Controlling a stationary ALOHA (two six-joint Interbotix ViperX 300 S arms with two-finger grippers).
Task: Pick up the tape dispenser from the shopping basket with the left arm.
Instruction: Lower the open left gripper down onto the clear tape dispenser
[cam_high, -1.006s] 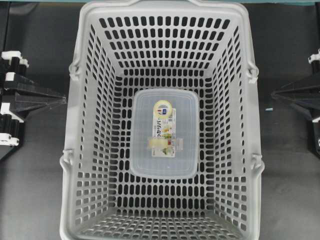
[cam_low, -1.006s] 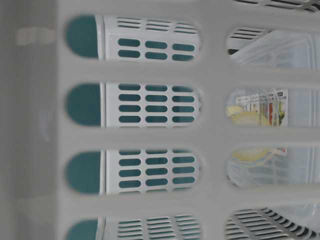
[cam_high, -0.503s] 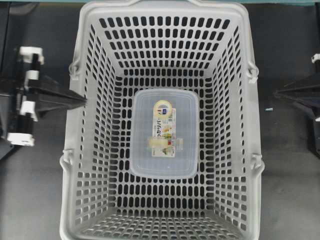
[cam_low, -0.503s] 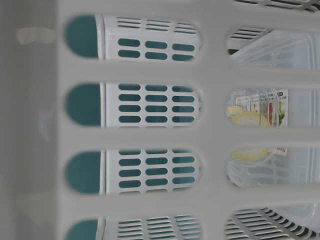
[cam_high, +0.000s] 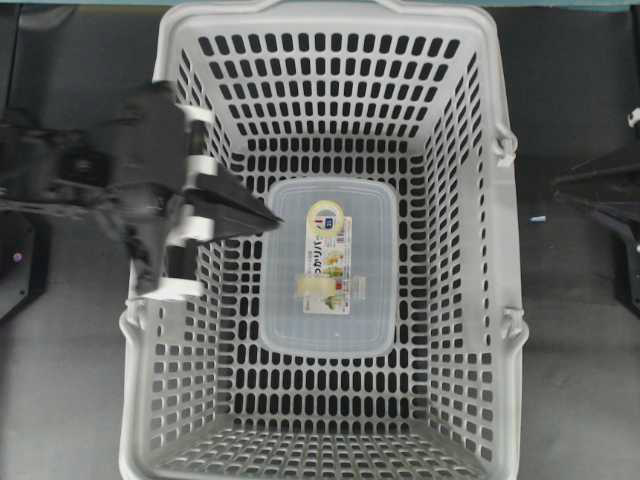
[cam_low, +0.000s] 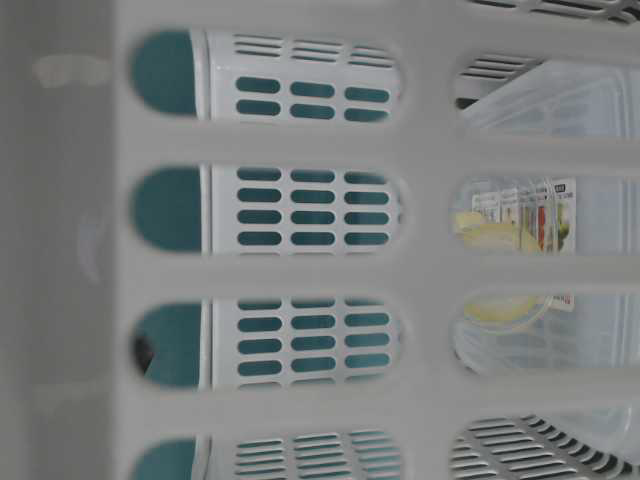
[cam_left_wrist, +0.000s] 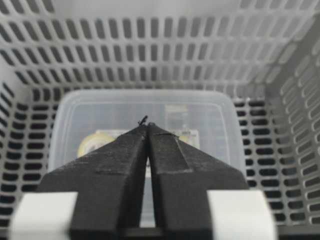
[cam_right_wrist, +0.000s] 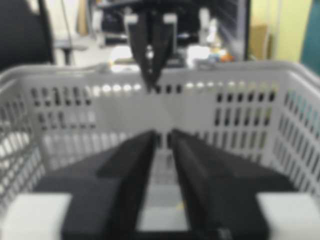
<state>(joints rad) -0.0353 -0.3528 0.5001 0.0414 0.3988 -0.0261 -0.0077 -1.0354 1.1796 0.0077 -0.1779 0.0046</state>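
The tape dispenser (cam_high: 328, 265), small and clear with a yellow ring, lies flat on a clear box with a white label on the floor of the light-grey shopping basket (cam_high: 165, 60). My left gripper (cam_high: 272, 221) reaches over the basket's left wall, shut and empty, its tip above the clear box's left edge. In the left wrist view the shut gripper (cam_left_wrist: 146, 124) points over the clear box, above it. My right gripper (cam_high: 556, 183) stays outside the basket's right wall, shut and empty. Its wrist view shows its gripper (cam_right_wrist: 163, 135) in front of the basket wall (cam_right_wrist: 225, 115).
The table-level view looks through the basket's slotted wall (cam_low: 280, 140); the dispenser (cam_low: 520, 225) shows at right. The left arm's body (cam_high: 140, 190) hangs over the basket's left rim. Dark table (cam_high: 60, 380) lies on both sides of the basket.
My left arm has swung right from outside the basket, over its left rim, until the shut tip is above the clear box's left edge. The right arm has shifted a little to the right; the dispenser has not moved.
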